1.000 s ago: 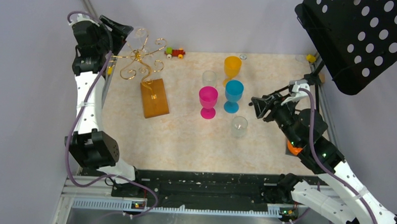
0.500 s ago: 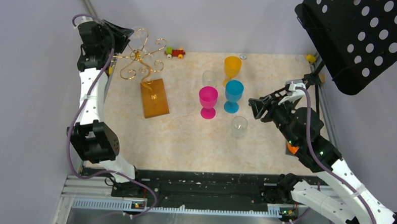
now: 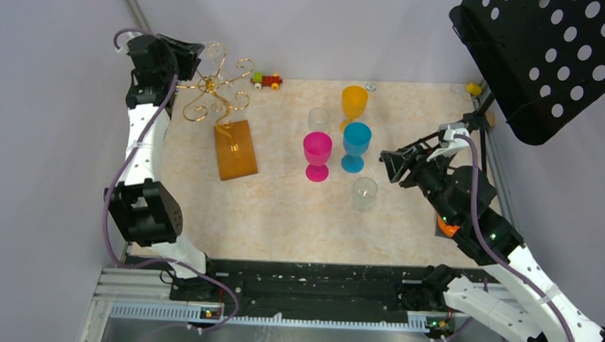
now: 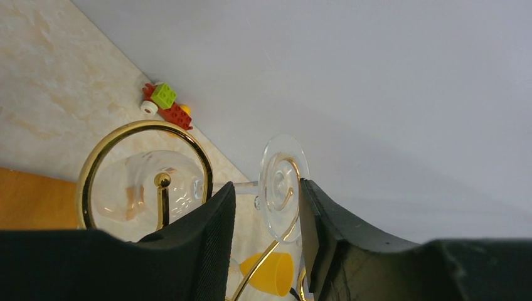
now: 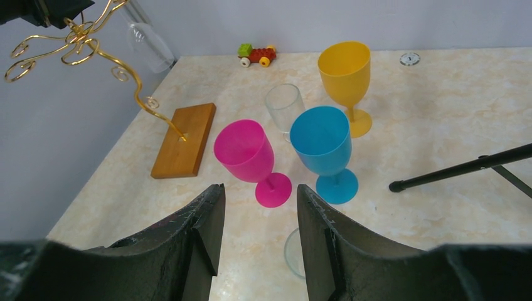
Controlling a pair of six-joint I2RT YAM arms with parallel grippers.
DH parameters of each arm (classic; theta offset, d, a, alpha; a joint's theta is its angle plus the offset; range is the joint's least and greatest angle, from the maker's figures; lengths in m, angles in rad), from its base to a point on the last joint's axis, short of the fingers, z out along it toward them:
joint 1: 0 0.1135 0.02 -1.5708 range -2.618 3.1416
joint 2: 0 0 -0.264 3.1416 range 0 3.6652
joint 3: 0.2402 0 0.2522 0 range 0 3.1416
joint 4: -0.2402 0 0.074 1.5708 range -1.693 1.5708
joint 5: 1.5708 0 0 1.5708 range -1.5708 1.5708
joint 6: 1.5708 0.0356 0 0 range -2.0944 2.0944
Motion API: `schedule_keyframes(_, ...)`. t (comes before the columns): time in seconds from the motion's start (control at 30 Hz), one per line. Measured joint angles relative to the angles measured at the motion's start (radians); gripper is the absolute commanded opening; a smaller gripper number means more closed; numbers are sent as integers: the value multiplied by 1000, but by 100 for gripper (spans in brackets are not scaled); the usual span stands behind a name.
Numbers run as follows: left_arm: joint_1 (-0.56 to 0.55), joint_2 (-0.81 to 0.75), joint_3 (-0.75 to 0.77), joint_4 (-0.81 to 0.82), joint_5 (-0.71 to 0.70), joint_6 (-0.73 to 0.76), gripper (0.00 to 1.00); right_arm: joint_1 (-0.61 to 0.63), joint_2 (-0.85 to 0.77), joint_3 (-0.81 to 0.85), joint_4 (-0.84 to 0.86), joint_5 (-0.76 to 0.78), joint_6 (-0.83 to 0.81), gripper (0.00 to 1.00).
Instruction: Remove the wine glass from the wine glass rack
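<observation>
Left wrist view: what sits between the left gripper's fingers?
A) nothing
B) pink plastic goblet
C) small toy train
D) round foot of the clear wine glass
D: the clear wine glass has its round foot between the fingers of the left gripper, hung on a spiral of the gold wire rack.

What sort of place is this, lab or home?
Probably a lab test cell: plain grey walls box in the table, both arms bolt to a metal rail, and props like the toy train look staged.
</observation>
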State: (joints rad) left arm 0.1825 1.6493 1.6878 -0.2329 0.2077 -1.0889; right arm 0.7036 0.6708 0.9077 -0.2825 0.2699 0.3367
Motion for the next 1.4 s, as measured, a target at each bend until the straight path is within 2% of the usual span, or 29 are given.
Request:
schedule_keyframes(0.2, -2, 24, -14, 53, 12, -85, 32, 0, -11, 0, -5, 9, 0, 47)
schedule_keyframes(0.47, -2, 29, -69, 137, 51, -191, 0, 0, -23, 0, -21, 10, -2, 48)
schedule_keyframes(0.97, -2, 19, -90, 172, 58, -213, 0, 0, -23, 0, -23, 10, -1, 47)
schedule_keyframes(1.27, -2, -13, -93, 138, 34, -170, 0, 0, -23, 0, -23, 10, 2, 47)
schedule_keyframes(1.4, -2, -18, -73, 98, 33, -137, 13, 0, -23, 0, -22, 9, 6, 47)
